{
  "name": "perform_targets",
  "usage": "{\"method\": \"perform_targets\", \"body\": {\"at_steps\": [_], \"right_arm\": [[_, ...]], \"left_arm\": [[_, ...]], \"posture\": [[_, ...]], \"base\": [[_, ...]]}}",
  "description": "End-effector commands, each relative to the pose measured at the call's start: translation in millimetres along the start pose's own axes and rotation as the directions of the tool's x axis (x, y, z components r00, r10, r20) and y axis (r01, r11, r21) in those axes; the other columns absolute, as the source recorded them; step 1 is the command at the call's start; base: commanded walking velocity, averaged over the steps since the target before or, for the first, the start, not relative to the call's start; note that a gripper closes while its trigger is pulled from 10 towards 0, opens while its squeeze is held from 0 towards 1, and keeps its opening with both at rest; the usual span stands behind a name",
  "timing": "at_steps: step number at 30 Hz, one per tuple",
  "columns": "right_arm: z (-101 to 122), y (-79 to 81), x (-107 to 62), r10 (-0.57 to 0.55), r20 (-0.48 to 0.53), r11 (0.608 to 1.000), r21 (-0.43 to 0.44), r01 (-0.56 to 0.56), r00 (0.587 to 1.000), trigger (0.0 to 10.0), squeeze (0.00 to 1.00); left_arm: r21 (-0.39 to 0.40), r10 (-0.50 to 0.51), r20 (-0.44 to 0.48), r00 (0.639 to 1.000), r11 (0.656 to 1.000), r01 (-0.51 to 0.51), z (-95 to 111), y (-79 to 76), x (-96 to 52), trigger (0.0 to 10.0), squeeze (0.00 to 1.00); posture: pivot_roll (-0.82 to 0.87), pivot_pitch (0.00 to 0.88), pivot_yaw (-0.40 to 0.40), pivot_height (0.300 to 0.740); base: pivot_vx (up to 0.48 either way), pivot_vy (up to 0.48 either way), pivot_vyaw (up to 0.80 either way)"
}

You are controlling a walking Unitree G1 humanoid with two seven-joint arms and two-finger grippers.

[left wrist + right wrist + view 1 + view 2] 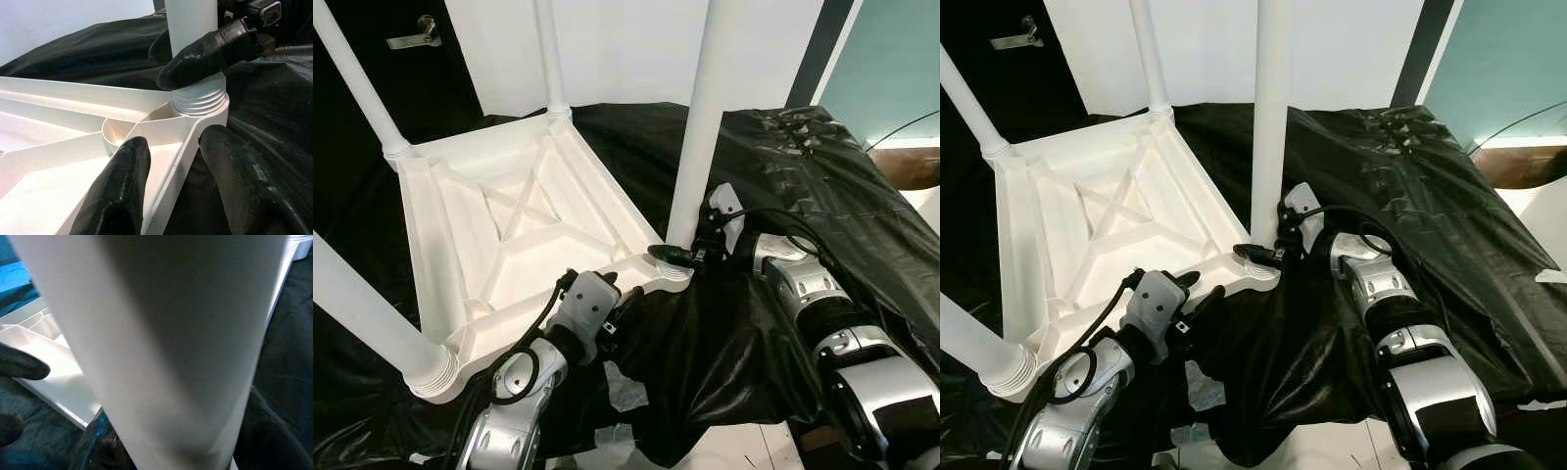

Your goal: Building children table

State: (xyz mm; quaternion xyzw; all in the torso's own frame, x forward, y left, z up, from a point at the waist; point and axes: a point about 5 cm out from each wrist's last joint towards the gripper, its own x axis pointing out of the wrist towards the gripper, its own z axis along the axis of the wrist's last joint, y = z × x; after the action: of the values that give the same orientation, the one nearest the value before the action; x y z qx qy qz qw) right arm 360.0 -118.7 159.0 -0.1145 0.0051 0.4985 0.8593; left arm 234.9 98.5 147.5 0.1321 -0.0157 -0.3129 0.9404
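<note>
A white plastic children's table lies upside down on black sheeting, with its legs pointing up. The near right leg stands in its corner socket, its threaded collar showing. My right gripper is shut on that leg just above the collar. Its black fingers wrap the leg. In the right wrist view the leg is very close. My left gripper is open and straddles the tabletop's rim near that corner, with one finger inside and one outside.
Three more legs stand at the far left, the far middle and the near left. Black sheeting spreads to the right. A dark door with a handle is behind. Crumpled wrap lies near my left arm.
</note>
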Motion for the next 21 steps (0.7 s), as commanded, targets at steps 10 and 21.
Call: {"method": "perform_targets", "body": {"at_steps": [10,21], "right_arm": [[-15.9,18.5,10.1,-0.215,0.004,0.975,0.050,0.215,0.977,10.0,0.00],[-29.8,39.1,18.2,-0.461,-0.043,0.869,0.179,0.461,0.886,10.0,0.00]], "left_arm": [[-0.007,0.043,-0.022,0.999,0.999,-0.044,-4.8,-0.4,0.0,10.0,0.00],[-0.011,0.041,-0.027,0.999,0.999,-0.041,-5.7,-3.9,-2.0,10.0,0.00]], "posture": [[0.12,0.032,-0.029,0.740],[0.13,0.028,-0.039,0.740]], "base": [[0.000,0.000,0.00],[0.000,0.000,0.00]]}}
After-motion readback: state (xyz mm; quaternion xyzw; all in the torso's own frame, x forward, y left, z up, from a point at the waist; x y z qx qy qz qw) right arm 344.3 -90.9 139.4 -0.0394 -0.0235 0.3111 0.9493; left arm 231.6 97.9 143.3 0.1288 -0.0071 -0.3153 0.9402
